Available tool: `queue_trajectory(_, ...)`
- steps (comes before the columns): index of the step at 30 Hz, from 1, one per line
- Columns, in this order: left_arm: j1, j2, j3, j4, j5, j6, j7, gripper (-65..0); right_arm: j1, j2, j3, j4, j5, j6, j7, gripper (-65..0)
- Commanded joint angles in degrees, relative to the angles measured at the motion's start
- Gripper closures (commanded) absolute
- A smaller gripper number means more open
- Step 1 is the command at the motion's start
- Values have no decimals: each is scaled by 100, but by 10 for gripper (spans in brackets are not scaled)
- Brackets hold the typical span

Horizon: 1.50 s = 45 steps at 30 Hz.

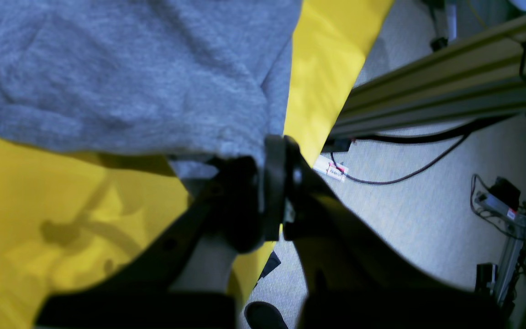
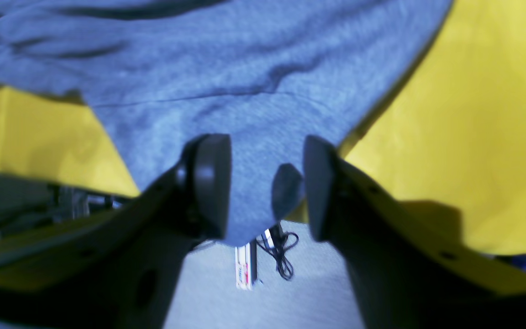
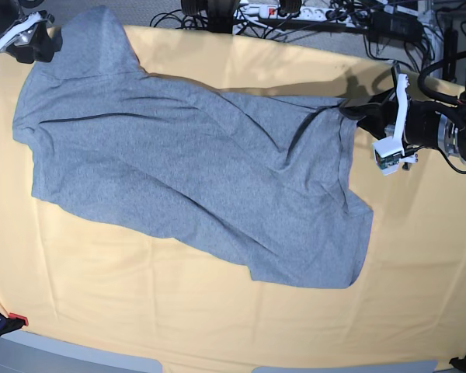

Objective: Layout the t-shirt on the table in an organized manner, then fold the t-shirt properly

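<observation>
T-shirt (image 3: 186, 179): spread plain side up, skewed and creased, across the table (image 3: 217, 326). Left gripper (image 1: 279, 155): clamped on its edge. Right gripper (image 2: 265, 183): jaws apart, cloth between. Step: laying out. Next: likely tug corners square.

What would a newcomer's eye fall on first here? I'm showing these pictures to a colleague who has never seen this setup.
First, the grey t-shirt, spread slantwise and rumpled across the middle of the yellow-orange table. Next, the two arms at its ends: the left gripper at the table's far edge, shut on a shirt corner, and the right gripper at the opposite end, its jaws standing apart around a hanging flap of shirt. Beyond the table, cables clutter the floor.
</observation>
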Motion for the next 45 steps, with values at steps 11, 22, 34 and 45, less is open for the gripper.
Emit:
queue_trajectory(11, -63, -142, -57, 66, -134, -28, -84, 0, 632, -39, 50, -1329, 70, 2, 216, -373)
queue_trajectory(22, -66, -142, -57, 66, -134, -28, -84, 0, 824, -15, 52, -1648, 280, 137, 192, -242)
queue_trajectory(34, -111, -590, -247, 127, -134, -28, -84, 0, 833, 367, 52, -1620, 291, 137, 39, 0)
queue_trajectory(45, -59, -678, -492, 184, -134, -28, -84, 0, 804, 431, 50, -1622, 1639, 137, -474, 0)
